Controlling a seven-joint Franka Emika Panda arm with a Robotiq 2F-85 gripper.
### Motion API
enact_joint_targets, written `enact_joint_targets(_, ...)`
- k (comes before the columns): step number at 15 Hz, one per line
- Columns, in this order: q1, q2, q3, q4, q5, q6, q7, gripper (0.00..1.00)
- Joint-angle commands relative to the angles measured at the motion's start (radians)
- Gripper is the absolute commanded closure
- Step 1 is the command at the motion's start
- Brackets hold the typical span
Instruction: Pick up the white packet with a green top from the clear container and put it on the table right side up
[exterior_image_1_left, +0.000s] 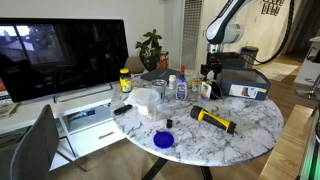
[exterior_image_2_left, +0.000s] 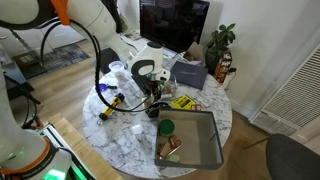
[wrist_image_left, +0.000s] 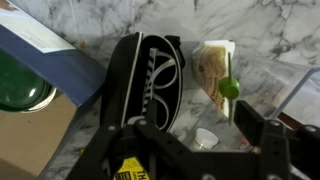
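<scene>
The white packet with a green top (wrist_image_left: 212, 66) stands upright on the marble table (wrist_image_left: 120, 20), clear of the container, with its green cap (wrist_image_left: 230, 88) pointing toward me. My gripper (wrist_image_left: 195, 130) hovers just above it, open and empty. The right finger is close beside the cap. The gripper also shows in both exterior views (exterior_image_1_left: 208, 72) (exterior_image_2_left: 150, 92), low over the table. The blue-grey box (exterior_image_2_left: 214, 132) stands next to it and is also in the wrist view (wrist_image_left: 45, 60) at the left. It holds a green object (wrist_image_left: 18, 85).
A black case with a pair of glasses in it lies left of the packet, and a small white cap (wrist_image_left: 205, 138) sits between my fingers. A yellow-black flashlight (exterior_image_1_left: 212, 118), small bottles (exterior_image_1_left: 181, 86), a blue lid (exterior_image_1_left: 163, 138) and a monitor (exterior_image_1_left: 60, 55) are nearby.
</scene>
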Motion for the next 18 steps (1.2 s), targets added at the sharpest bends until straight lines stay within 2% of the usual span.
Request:
enact_joint_targets(1, -0.058, -0.114, 0.025, -0.072, 0.03, 0.005, -0.145, 0.0)
enact_joint_targets(6, -0.108, -0.265, 0.049, -0.126, 0.116, -0.023, -0.417, 0.0)
enact_joint_targets(10, -0.084, -0.367, 0.032, -0.155, 0.102, -0.137, -0.597, 0.0)
enact_joint_targets(14, -0.053, -0.444, 0.014, -0.18, 0.098, -0.229, -0.678, 0.0)
enact_joint_targets(15, -0.045, -0.459, 0.011, -0.189, 0.082, -0.23, -0.667, 0.0)
enact_joint_targets(16, -0.038, -0.466, 0.007, -0.191, 0.092, -0.235, -0.711, 0.0)
enact_joint_targets(17, -0.035, -0.419, 0.003, -0.147, 0.089, -0.221, -0.658, 0.0)
enact_joint_targets(18, -0.03, -0.431, 0.001, -0.155, 0.088, -0.223, -0.672, 0.0)
